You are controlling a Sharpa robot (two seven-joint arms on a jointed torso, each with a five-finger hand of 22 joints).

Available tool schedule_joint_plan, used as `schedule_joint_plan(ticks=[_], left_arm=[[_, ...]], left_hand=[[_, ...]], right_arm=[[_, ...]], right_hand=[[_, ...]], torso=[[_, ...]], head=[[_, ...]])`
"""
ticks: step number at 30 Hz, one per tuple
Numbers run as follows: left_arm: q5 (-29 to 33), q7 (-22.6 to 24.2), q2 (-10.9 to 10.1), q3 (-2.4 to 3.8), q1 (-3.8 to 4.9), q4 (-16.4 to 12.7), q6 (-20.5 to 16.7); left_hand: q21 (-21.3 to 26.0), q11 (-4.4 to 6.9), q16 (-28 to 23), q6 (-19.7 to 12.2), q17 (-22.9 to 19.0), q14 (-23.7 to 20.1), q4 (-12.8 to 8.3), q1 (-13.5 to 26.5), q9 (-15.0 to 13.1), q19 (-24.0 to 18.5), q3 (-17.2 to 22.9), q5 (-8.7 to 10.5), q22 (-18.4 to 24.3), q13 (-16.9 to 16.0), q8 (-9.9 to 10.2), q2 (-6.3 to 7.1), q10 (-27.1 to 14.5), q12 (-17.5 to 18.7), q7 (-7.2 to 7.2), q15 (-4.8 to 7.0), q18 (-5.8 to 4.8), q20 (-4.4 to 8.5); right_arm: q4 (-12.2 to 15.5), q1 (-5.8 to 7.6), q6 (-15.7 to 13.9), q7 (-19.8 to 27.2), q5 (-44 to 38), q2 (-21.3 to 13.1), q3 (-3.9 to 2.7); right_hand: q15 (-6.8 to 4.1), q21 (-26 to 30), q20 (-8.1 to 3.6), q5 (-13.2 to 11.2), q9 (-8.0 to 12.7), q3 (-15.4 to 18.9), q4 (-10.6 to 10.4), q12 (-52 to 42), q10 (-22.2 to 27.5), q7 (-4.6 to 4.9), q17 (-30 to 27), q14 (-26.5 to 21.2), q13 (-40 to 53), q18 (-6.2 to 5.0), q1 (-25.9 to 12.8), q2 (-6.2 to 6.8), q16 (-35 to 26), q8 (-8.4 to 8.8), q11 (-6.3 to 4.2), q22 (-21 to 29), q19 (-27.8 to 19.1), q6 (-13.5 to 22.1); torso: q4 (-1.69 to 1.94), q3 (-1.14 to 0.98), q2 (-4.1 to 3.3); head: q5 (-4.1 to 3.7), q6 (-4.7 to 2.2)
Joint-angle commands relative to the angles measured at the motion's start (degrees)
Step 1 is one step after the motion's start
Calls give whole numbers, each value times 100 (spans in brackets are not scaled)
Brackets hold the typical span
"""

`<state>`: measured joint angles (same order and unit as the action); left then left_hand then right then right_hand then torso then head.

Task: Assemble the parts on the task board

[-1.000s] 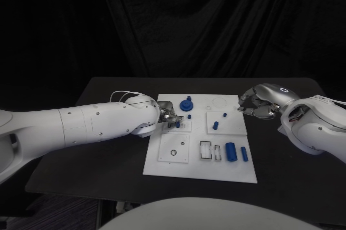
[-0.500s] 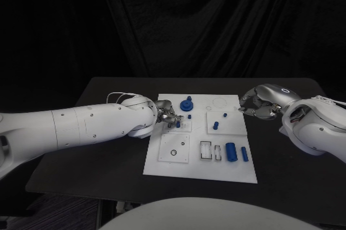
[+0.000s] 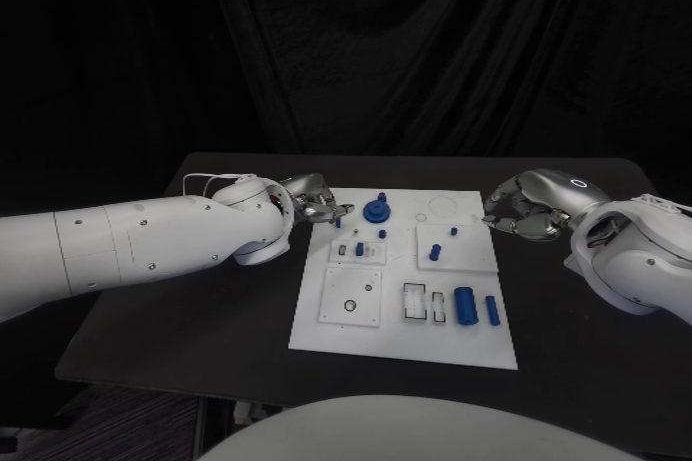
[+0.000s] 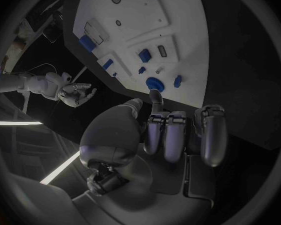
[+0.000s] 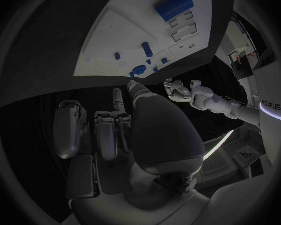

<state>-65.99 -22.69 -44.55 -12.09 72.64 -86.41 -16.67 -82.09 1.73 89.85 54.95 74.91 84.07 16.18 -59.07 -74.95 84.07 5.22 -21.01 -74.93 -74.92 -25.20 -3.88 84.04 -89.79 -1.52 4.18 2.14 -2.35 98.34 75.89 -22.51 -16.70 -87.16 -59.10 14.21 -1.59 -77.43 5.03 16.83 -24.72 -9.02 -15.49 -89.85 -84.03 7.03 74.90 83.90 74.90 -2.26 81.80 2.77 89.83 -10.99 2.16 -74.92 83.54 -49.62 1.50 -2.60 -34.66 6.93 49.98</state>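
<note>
Parts (image 3: 463, 304) lie loose on the task board (image 3: 404, 341); left hand (image 3: 312, 198) and right hand (image 3: 519, 213) hang curled, empty — a careless reach could scatter them.

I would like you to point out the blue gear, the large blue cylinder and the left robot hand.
blue gear (image 3: 378, 213), head view, on its round toothed disc.
large blue cylinder (image 3: 464, 305), head view, on its side, mid-length.
left robot hand (image 3: 313, 195), head view, on its curled silver fingers.

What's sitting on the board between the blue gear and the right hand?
In the head view, a faint circular outline and bare white task board lie between the blue gear and the right hand.
</note>
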Motion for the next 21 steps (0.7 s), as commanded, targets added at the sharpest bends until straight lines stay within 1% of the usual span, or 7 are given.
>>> schedule_joint_plan(ticks=[1, 4, 7, 11, 12, 13, 21], left_arm=[[-94, 206, 56, 2, 55, 136, -94], [-97, 147, 159, 2, 77, 343, 172], [-98, 62, 330, 2, 88, 640, 522], [-99, -21, 538, 2, 94, 982, 848], [-99, -41, 582, 2, 95, 1050, 914], [-99, -61, 625, 2, 95, 1119, 976], [-100, -121, 952, 2, 93, 1683, 1367]], left_hand=[[-40, 30, 15, -159, 1509, 593, -39, -208, -132, 200, -19, -31, -1256, -1508, -10, 26, 596, -21, -3, 39, -23, 46], [-42, 9, 15, -292, 1509, 593, -25, -304, -133, 201, -30, 34, -1256, -1508, 25, 33, 596, -21, -35, 25, -24, 38], [-42, -44, 15, -493, 1509, 593, 12, -373, -128, 199, -73, 303, -1256, -1508, 87, 10, 596, -21, -99, -16, -25, 7], [-50, -69, 15, -570, 1509, 593, 1, -432, -124, 203, -88, 469, -1258, -1508, 110, -23, 596, -21, -125, -40, -27, -16], [-45, -85, 15, -637, 1509, 593, -11, -493, -118, 200, -72, 711, -1256, -1508, 139, -46, 596, -21, -145, -54, -25, -30], [-49, -93, 15, -657, 1509, 593, -8, -505, -117, 202, -71, 778, -1258, -1508, 148, -52, 596, -21, -154, -61, -26, -37], [-84, -161, 15, -803, 1509, 593, 35, -403, -96, 219, -200, 993, -1268, -1508, 238, -39, 596, -21, -233, -118, -34, -87]], right_arm=[[-9, -12, -104, -10, -22, 4, -4], [-16, -12, -103, -4, -22, 14, -4], [-17, -12, -85, -4, -22, 19, -4], [-11, -12, -61, -6, -22, 30, -4], [-9, -12, -59, -6, -22, 32, -4], [-7, -12, -59, -5, -22, 34, -4], [-9, -12, -42, -7, -22, 52, -4]], right_hand=[[29, 9, -7, 35, 6, -5, -31, -15, -597, -3, 1510, 610, 1510, -85, -51, -28, 17, -14, 26, -1093, -19, -35], [29, 9, -7, 35, 6, -5, -31, -15, -597, -3, 1510, 610, 1510, -85, -51, -28, 17, -14, 26, -1093, -19, -35], [29, 7, -7, 35, 6, -5, -31, -15, -597, -3, 1510, 610, 1510, -84, -51, -28, 17, -14, 26, -1094, -18, -34], [29, -5, -6, 40, 9, -6, -33, -15, -597, -6, 1510, 610, 1510, -81, -50, -29, 17, -12, 25, -1098, -11, -33], [29, -5, -6, 40, 9, -6, -33, -15, -597, -6, 1510, 610, 1510, -81, -50, -29, 17, -12, 25, -1098, -11, -33], [29, -5, -6, 40, 9, -6, -33, -15, -597, -6, 1510, 610, 1510, -81, -50, -29, 17, -12, 25, -1098, -11, -33], [28, -4, -7, 53, 12, -12, -31, -15, -597, -9, 1510, 610, 1510, -81, -40, -34, 17, -11, 22, -1098, -11, -35]], torso=[[-4, -13, 9], [-7, -19, 5], [3, -16, 1], [-4, -14, -12], [-6, -15, -8], [-8, -16, -13], [-8, 0, -18]], head=[[24, 2], [28, 2], [16, 2], [50, 2], [52, 2], [55, 2], [69, 2]])
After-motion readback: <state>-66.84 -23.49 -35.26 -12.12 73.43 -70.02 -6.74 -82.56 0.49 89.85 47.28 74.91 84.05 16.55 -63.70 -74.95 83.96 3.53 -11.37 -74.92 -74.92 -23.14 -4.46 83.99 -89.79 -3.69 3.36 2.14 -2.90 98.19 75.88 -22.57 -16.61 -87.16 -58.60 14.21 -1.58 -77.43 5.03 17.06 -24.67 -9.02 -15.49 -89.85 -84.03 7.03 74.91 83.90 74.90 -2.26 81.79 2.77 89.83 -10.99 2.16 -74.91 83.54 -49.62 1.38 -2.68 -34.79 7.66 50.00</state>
